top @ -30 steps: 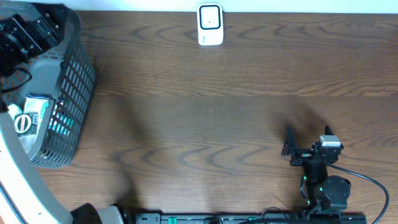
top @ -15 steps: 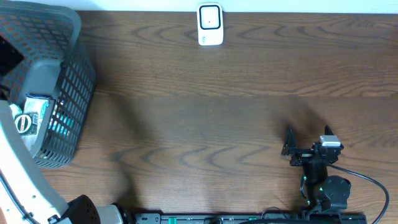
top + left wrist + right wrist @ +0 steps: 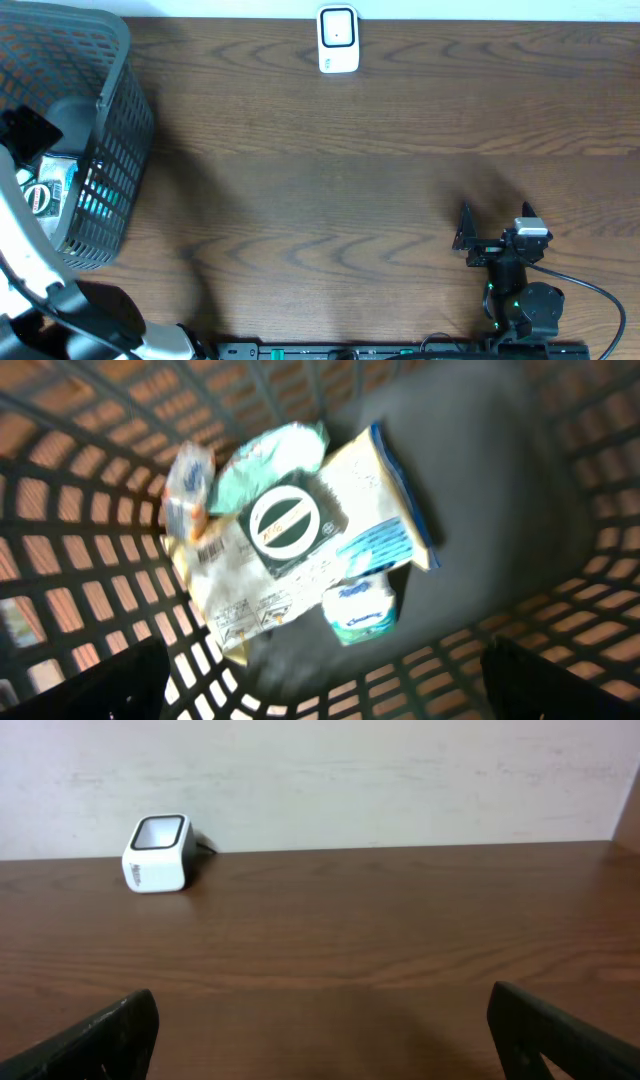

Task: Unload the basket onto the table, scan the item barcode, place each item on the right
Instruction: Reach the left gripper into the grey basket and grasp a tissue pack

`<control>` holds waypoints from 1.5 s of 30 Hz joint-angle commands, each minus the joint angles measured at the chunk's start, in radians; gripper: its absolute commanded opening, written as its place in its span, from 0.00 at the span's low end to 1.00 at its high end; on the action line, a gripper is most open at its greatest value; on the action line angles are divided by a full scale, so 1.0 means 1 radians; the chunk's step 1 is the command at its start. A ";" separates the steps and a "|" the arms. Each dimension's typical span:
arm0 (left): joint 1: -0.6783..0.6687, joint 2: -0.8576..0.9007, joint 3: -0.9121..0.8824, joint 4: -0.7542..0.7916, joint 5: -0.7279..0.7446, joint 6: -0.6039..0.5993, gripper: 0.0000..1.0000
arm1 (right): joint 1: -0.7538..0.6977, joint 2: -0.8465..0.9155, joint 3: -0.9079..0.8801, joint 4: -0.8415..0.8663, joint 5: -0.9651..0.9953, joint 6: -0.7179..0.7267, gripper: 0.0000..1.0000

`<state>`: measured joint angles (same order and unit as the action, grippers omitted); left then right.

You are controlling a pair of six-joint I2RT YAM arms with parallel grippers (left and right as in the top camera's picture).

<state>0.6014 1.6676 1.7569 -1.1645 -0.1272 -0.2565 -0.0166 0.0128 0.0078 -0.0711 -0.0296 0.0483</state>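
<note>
Fingers (image 3: 90, 685) on our left arm spread above the basket (image 3: 590, 450), we should centre on the wipes pack (image 3: 300, 545) before pinching.

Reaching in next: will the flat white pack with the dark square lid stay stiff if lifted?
Probably floppy: the flat white pack looks like creased soft film. Its dark square lid seems stiffer, likely the firmer hold.

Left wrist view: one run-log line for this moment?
left gripper open over basket | packets inside, none held | right gripper open, empty | scanner at far edge
</note>
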 commanded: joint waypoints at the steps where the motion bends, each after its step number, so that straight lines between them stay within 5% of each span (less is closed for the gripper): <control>1: 0.035 0.097 -0.006 -0.050 0.129 0.110 0.94 | -0.004 -0.005 -0.002 -0.004 0.001 0.003 0.99; 8: 0.040 0.261 -0.006 -0.120 0.278 0.288 0.91 | -0.004 -0.005 -0.002 -0.004 0.001 0.003 0.99; 31: 0.040 0.325 -0.123 -0.008 0.264 0.354 0.56 | -0.004 -0.001 -0.002 -0.004 0.001 0.003 0.99; 44: 0.037 0.325 -0.152 -0.016 0.303 0.349 0.56 | -0.004 -0.001 -0.002 -0.004 0.001 0.003 0.99; 45: 0.037 0.325 -0.158 -0.011 0.301 0.323 0.66 | -0.004 -0.001 -0.002 -0.004 0.001 0.003 0.99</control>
<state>0.6395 1.9823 1.6188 -1.1740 0.1574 0.0834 -0.0166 0.0128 0.0078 -0.0711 -0.0296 0.0479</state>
